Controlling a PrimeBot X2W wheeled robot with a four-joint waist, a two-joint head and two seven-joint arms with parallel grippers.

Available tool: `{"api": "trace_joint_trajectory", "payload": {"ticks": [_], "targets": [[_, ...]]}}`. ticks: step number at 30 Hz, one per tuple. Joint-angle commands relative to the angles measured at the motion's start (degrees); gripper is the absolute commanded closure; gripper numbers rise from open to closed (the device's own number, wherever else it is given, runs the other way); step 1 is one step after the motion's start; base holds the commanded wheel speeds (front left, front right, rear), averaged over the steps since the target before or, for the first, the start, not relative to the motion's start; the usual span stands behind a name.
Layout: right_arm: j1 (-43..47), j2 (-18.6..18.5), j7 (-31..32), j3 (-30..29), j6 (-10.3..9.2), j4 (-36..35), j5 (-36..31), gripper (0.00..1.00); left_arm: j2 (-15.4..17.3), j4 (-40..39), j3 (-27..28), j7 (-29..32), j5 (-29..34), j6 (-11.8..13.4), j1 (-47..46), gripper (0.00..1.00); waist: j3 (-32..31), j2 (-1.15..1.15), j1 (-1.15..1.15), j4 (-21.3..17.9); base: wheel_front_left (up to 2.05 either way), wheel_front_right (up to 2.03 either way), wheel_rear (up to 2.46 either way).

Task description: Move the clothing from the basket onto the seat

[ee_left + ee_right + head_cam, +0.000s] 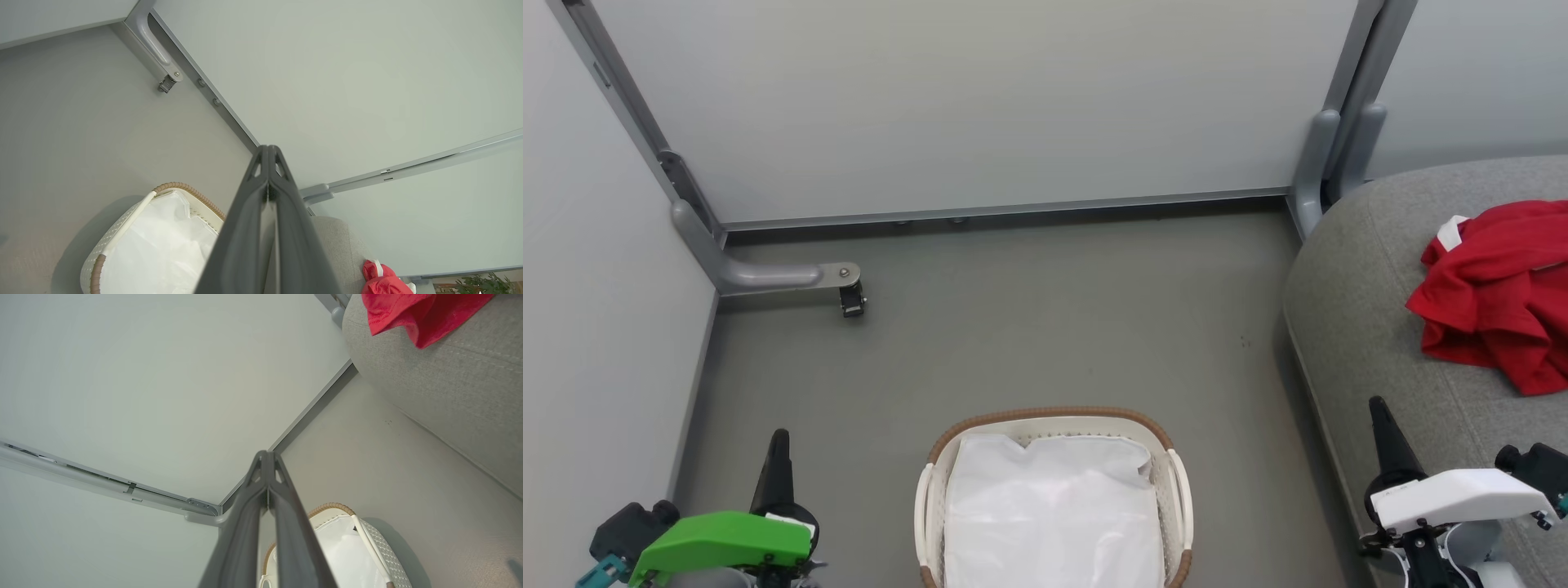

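Left gripper point(779, 445) closed beside basket point(1054, 414); caster point(852, 304) beyond.

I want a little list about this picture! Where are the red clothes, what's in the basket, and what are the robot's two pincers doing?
clothing: red heap lying on the seat
basket: on the floor, white liner inside, no red to be seen in it
left pincer: shut, holding nothing
right pincer: shut, holding nothing, near the seat's edge
task: looks done
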Motion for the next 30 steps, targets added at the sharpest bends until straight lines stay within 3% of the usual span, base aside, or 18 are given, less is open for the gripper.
{"api": "trace_joint_trajectory", "payload": {"ticks": [1, 30], "targets": [[-1.25, -0.36, 0.38, -0.32, -0.02, -0.63, 1.85, 1.00, 0.15, -0.90, 0.43, 0.36, -1.58, -0.47, -1.83, 1.00, 0.01, 0.00, 0.00, -0.06, 0.00, 0.00, 0.00], [-2.52, -0.49, 4.57, -1.54, -0.03, -0.51, 18.58, 1.00, -0.01, -1.69, 3.70, 4.56, -15.50, -1.52, -3.17, 1.00, 0.14, 0.00, 0.00, -1.28, 0.00, 0.00, 0.00]]}}
